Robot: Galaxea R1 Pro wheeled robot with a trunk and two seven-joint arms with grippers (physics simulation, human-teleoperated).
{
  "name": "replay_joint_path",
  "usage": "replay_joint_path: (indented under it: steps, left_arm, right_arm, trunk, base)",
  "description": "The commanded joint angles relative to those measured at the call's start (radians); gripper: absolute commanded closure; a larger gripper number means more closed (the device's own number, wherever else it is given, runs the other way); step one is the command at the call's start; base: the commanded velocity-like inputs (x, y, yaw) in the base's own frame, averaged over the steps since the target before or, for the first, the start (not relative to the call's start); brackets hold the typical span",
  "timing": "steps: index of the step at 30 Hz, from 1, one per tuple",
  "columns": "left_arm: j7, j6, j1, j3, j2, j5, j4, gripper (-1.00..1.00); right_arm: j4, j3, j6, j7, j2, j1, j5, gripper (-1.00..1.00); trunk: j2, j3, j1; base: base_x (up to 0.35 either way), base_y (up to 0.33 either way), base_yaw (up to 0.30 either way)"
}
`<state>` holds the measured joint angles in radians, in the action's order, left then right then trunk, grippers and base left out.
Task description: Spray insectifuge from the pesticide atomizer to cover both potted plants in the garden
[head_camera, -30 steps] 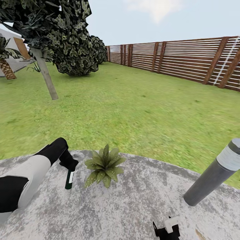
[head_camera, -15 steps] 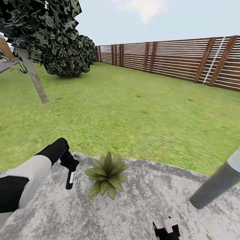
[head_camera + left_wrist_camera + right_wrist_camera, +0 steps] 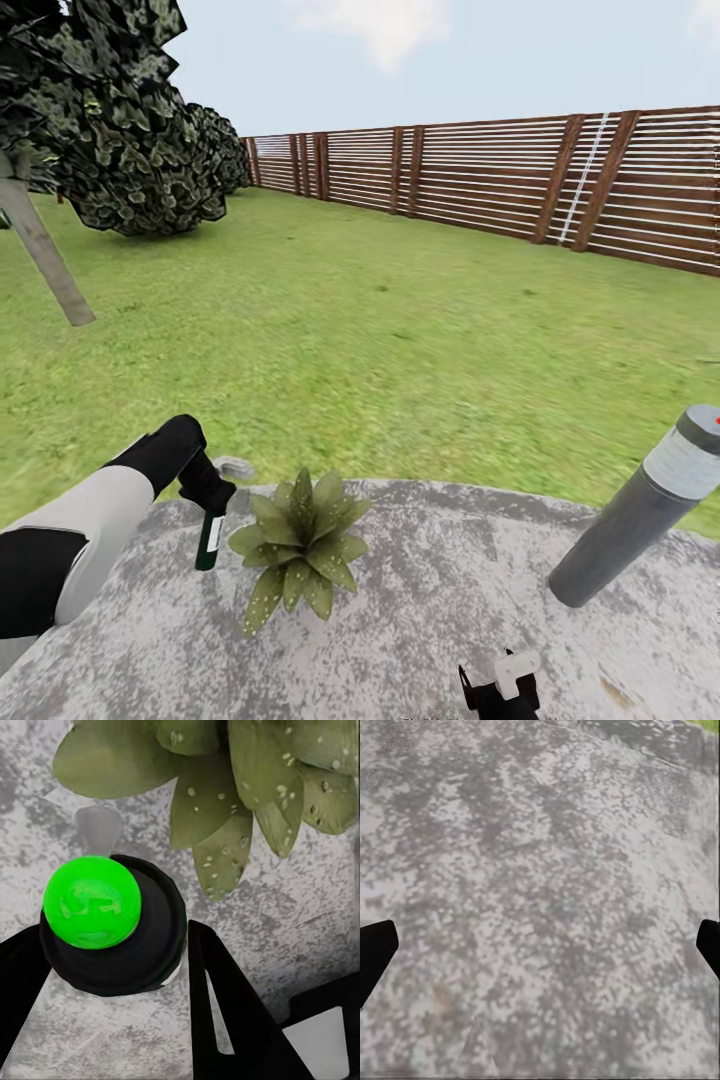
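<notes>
Pesticide atomizer [image 3: 209,541] clamped between left fingers [image 3: 225,1020].

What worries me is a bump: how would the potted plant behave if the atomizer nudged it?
Probably the leaves would flex first: the potted plant is a low, wide rosette of thin pointed leaves. It looks unlikely to tip, sitting squat on the flat patio. The pesticide atomizer, held by the left gripper, hangs close beside it.

Right tool [image 3: 498,690] cut by bottom edge, your wrist view shows its fingers; potted plant [image 3: 296,545] hides its pot.
</notes>
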<state>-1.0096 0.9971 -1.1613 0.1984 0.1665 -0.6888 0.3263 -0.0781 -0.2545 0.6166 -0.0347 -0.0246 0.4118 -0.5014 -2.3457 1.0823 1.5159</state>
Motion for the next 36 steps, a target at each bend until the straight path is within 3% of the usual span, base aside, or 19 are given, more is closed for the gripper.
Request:
replay_joint_path:
  steps: [1,4,6,12,13,15,24,29,34,36]
  left_arm:
    - [-0.01,0.005,0.0,0.001,0.001,-0.008,0.001,1.0]
    - [-0.01,0.005,0.016,0.002,0.0,-0.009,0.007,1.0]
    - [-0.01,0.006,0.021,0.002,-0.004,-0.036,0.006,1.0]
    - [-0.012,0.006,0.026,0.002,-0.009,-0.036,-0.001,1.0]
    - [-0.017,0.009,0.039,0.042,-0.009,-0.034,-0.003,1.0]
    - [-0.02,0.009,0.046,0.076,-0.009,-0.032,-0.005,1.0]
    - [-0.031,0.008,0.078,0.157,-0.009,-0.031,-0.013,1.0]
    - [-0.13,0.005,0.078,0.259,-0.006,-0.033,-0.012,1.0]
    - [-0.153,0.005,0.082,0.278,-0.001,-0.033,-0.012,1.0]
    - [-0.152,0.005,0.117,0.283,0.006,-0.035,-0.012,1.0]
  right_arm:
    - [0.001,-0.006,0.003,-0.004,0.0,0.001,-0.01,-1.0]
    - [0.001,-0.006,0.003,-0.004,0.0,0.001,-0.01,-1.0]
    - [0.001,-0.006,0.003,-0.004,0.002,0.001,-0.009,-1.0]
    - [0.001,-0.006,0.003,-0.004,0.002,0.001,-0.01,-1.0]
    - [0.001,-0.006,0.003,-0.004,0.002,0.001,-0.01,-1.0]
    - [0.001,-0.006,0.003,-0.004,0.002,0.001,-0.01,-1.0]
    - [0.001,-0.006,0.003,-0.004,0.002,0.001,-0.011,-1.0]
    - [0.001,-0.006,0.003,-0.004,0.002,0.001,-0.011,-1.0]
    - [0.001,-0.006,0.003,-0.004,0.002,0.001,-0.011,-1.0]
    - [0.001,-0.006,0.003,-0.004,0.002,0.001,-0.011,-1.0]
  trunk:
    - [0.0,0.001,0.0]
    - [0.0,0.001,0.0]
    - [0.0,0.001,0.0]
    - [0.0,0.001,0.0]
    - [0.0,0.001,0.0]
    - [0.0,0.001,0.0]
    - [0.0,0.001,0.0]
    - [0.0,0.001,0.0]
    - [0.0,0.001,0.0]
    - [0.0,0.001,0.0]
  base:
    - [0.0,0.0,-0.14]
    - [0.0,0.0,-0.026]
    - [0.0,0.0,-0.002]
    - [0.0,0.0,0.0]
    - [0.0,0.0,0.0]
    - [0.0,0.0,0.0]
    - [0.0,0.0,0.0]
    - [0.0,0.0,0.0]
    - [0.0,0.0,0.0]
    - [0.0,0.0,0.0]
